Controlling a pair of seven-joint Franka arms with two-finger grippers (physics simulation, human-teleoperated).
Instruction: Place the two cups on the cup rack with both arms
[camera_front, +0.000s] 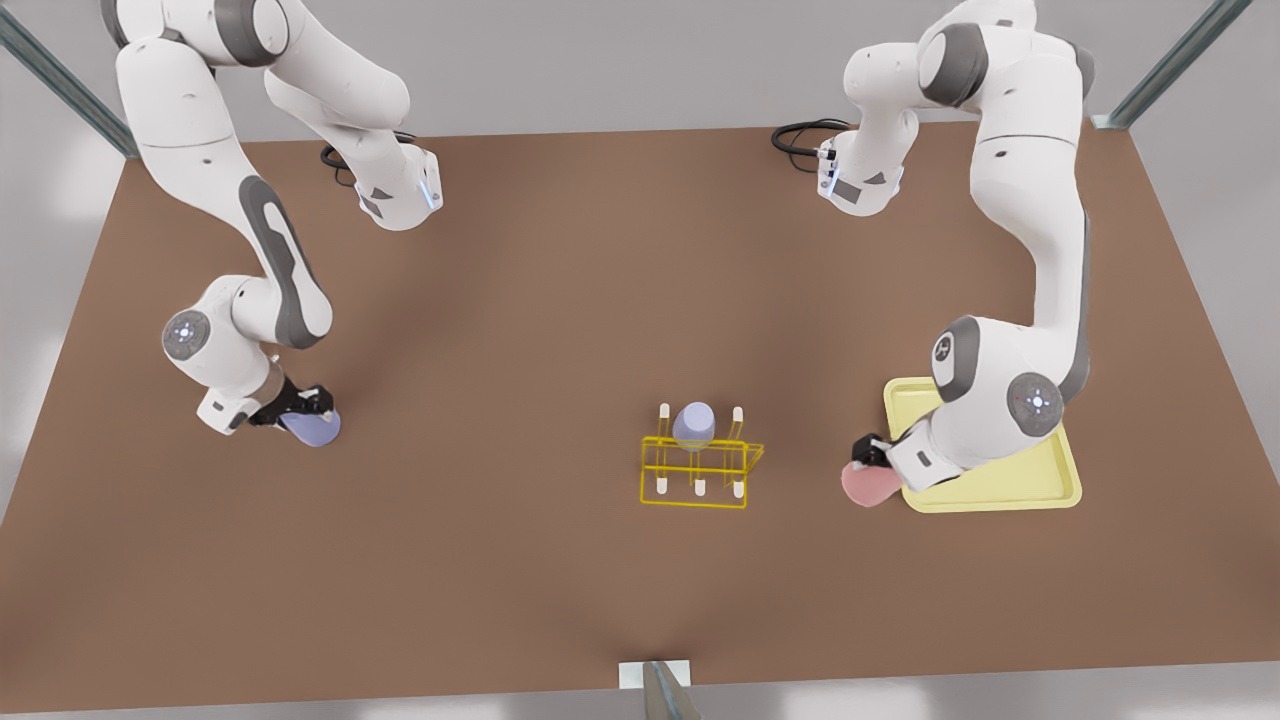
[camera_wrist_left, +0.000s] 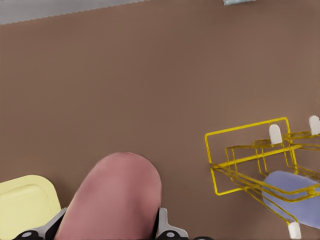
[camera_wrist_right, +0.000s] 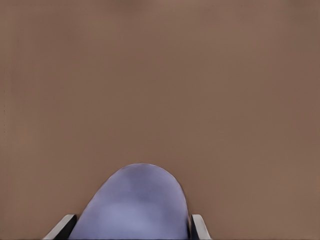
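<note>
Two cups are in hand and neither is on the rack (camera_front: 700, 462) yet, so I judge the step to be the carry toward it. That yellow wire rack stands on the tabletop (camera_front: 560, 330) with white-tipped pegs, and a third cup, lavender (camera_front: 693, 425), sits upside down over one of its far pegs.

On the front view's right of the rack, the left tool (camera_front: 872, 452) is clenched on the pink cup (camera_front: 868, 484), which juts out toward the rack, just off the edge of a pale yellow tray (camera_front: 1000, 490). From the left wrist view the pink cup (camera_wrist_left: 117, 197) sits between the fingers (camera_wrist_left: 162, 222), with the rack (camera_wrist_left: 255, 160) near ahead and to one side.

Well apart from the rack, on the front view's left, the right tool (camera_front: 305, 405) grips the other lavender cup (camera_front: 315, 428), low near the tabletop. The right wrist view shows that cup (camera_wrist_right: 135, 205) held between both fingers (camera_wrist_right: 199, 226), bare tabletop beyond.

Next, I judge, each arm has to bring its cup over a free peg, mouth down, and lower it straight; the right arm has farther to go, and both must avoid the cup already hung
</note>
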